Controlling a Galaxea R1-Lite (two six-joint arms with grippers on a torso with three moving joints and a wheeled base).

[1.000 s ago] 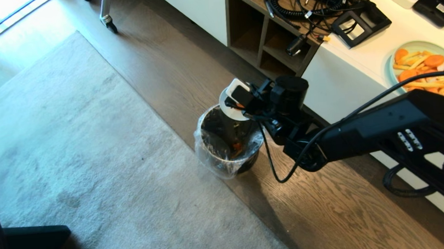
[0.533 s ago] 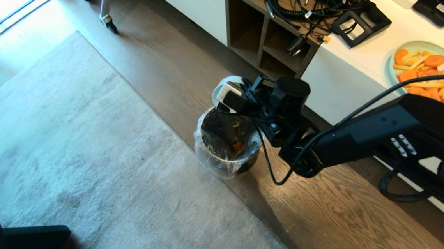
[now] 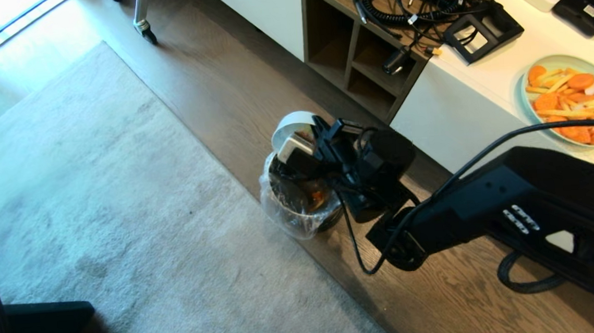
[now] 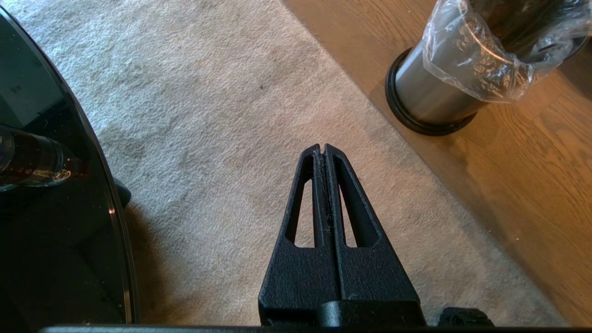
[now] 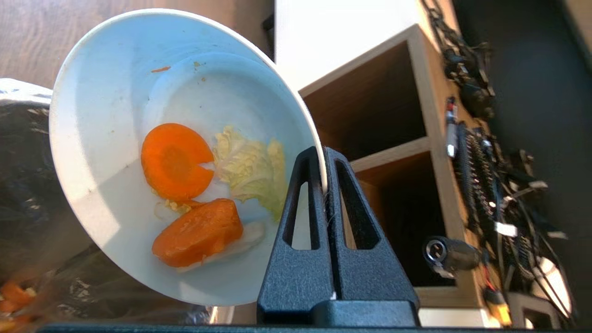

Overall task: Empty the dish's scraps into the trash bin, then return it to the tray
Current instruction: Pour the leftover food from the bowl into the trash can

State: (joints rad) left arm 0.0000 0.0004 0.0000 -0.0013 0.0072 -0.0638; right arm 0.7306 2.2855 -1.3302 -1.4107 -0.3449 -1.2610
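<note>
Tipping further than a second ago, the dish (image 5: 115, 115) now hangs steeply tilted over the trash bin (image 3: 300, 208), yet its scraps (image 5: 194, 194) still cling inside, so emptying looks unfinished. The right gripper (image 5: 323, 159), above the bin's rim, is clamped tight on the dish's edge. The left gripper (image 4: 323, 150) is parked closed beside the bin.

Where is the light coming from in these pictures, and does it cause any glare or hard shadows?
Head view: daylight enters at the top left, and the right arm throws a long shadow over the wooden floor. Left wrist view: the trash bin liner glints. Right wrist view: a bright sunlit patch crosses the dish.
</note>
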